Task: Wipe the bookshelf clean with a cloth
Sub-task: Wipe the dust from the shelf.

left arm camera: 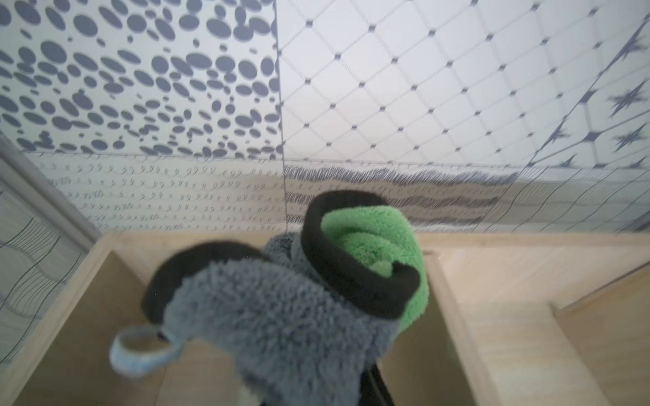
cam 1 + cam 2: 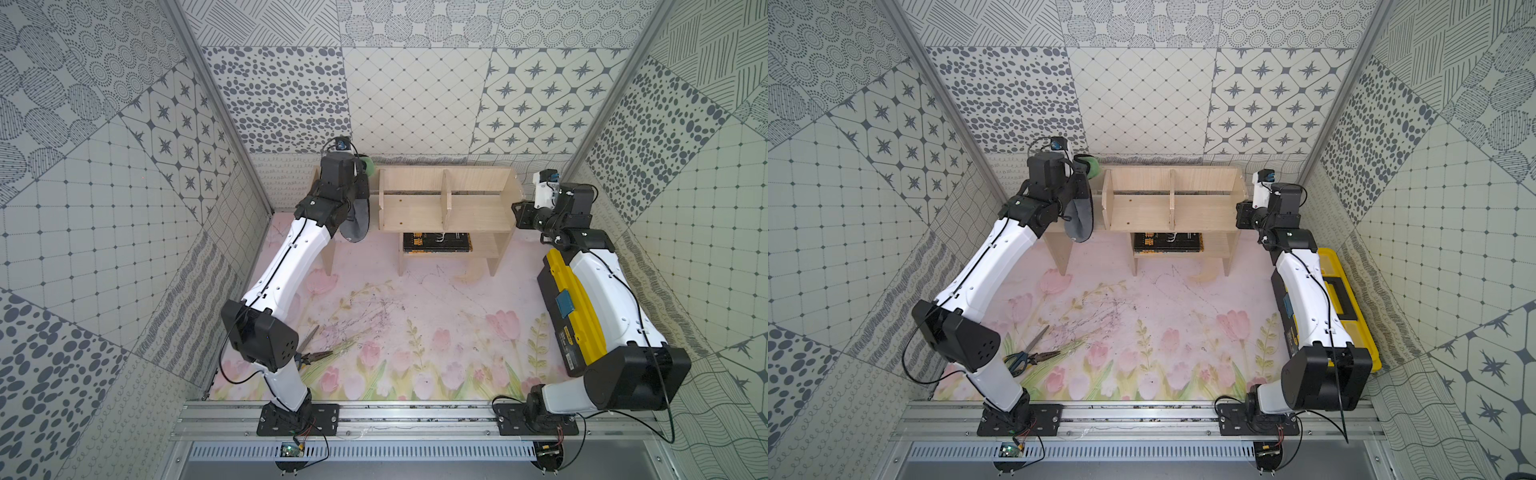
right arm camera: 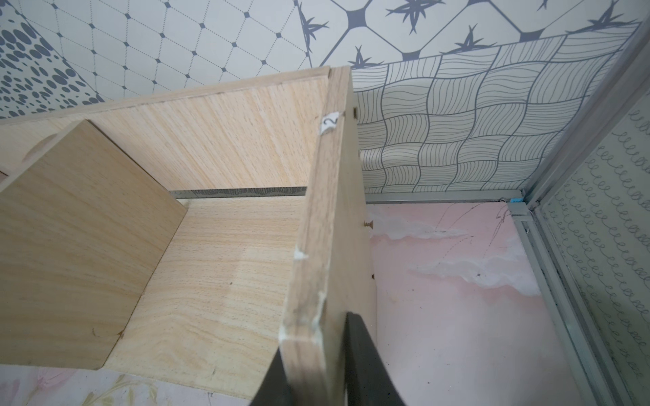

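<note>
The pale-wood bookshelf [image 2: 415, 208] [image 2: 1142, 208] stands against the back wall in both top views. At its left end my left gripper [image 2: 358, 183] is shut on the cloth [image 2: 358, 222] [image 2: 1079, 222], which hangs grey with a green fold on top. In the left wrist view the cloth [image 1: 281, 309] covers the jaws above the shelf's left compartment [image 1: 88, 316]. At the right end, my right gripper [image 2: 519, 210] [image 3: 313, 355] is shut on the bookshelf's right side panel [image 3: 327, 225], with a black finger [image 3: 362, 351] against the panel's outer face.
A dark book [image 2: 436, 242] lies on the lower shelf. A yellow-and-black toolbox [image 2: 577, 307] sits under the right arm along the right wall. Scissors [image 2: 309, 338] and pliers [image 2: 316, 356] lie near the left arm's elbow. The back wall is close behind the shelf.
</note>
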You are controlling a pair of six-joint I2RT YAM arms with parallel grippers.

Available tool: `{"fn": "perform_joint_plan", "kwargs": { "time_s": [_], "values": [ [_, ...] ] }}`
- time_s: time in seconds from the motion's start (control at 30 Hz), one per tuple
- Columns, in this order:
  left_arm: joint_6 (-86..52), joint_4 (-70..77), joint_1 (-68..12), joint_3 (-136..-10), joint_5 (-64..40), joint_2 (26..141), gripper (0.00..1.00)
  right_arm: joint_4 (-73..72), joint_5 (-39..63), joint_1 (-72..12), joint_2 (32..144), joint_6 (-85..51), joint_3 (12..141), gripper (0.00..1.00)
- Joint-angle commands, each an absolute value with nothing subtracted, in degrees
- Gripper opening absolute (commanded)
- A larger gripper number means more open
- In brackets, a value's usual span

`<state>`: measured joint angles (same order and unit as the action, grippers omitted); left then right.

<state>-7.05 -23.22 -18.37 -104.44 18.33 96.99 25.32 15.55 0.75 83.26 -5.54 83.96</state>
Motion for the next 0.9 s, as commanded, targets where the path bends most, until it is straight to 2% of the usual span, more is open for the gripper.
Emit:
{"fn": "perform_joint_plan", "kwargs": {
  "time_s": [0.0, 0.13, 0.4, 0.63, 0.87],
  "values": [
    [-3.13, -20.04, -17.9, -87.36, 19.74, 86.35, 0.0, 28.03, 42.47, -1.39, 84.9, -12.57, 84.42, 0.0],
    [-4.23, -20.88, -18.92, -82.56, 19.17, 83.16, 0.0, 28.15, 38.98, -1.15, 82.56, -13.25, 82.92, 0.0],
    [-4.35, -22.45, -22.63, -85.69, 19.98, 83.19, 0.0, 28.22, 36.16, 3.29, 74.01, -16.36, 77.87, 0.0],
    [-5.26, -22.55, -25.91, -95.07, 17.04, 87.77, 0.0, 29.83, 37.21, 5.95, 74.14, -18.78, 78.23, 0.0],
    [-2.85, -23.8, -24.33, -108.52, 21.88, 95.79, 0.0, 30.75, 35.82, 4.5, 75.06, -19.38, 78.69, 0.0]
  ]
}}
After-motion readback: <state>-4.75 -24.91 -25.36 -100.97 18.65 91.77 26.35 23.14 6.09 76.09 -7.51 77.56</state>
